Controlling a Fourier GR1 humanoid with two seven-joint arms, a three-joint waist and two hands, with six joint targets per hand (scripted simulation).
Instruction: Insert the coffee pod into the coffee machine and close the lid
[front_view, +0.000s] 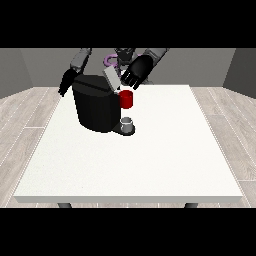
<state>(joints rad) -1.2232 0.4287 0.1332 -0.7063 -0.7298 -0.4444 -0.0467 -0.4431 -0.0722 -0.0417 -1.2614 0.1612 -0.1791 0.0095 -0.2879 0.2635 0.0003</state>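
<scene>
The machine (95, 106) is a squat black block on the white desk (150, 160), set toward the far edge and closer to the far corner at the view's left than to the other. Its lid (111, 79), a pale grey flap, stands tilted up and open above the machine's top. Just under the lid, at the front of the machine facing the desk's middle, there is a red part (127, 99), and below that a small grey cup (128, 124) sits on the dark base plate.

The hand at the view's right (137, 71) hangs over the far edge, right beside the raised lid and above the red part. Its fingers point down and look curled in a little; I cannot tell whether they touch the lid or pinch anything.

The hand at the view's left (66, 82) is low by the far edge, behind the machine's back corner. Part of it is hidden, and I cannot tell how its fingers lie.

I cannot make out the pod anywhere; it may be hidden by the hand or the machine.
</scene>
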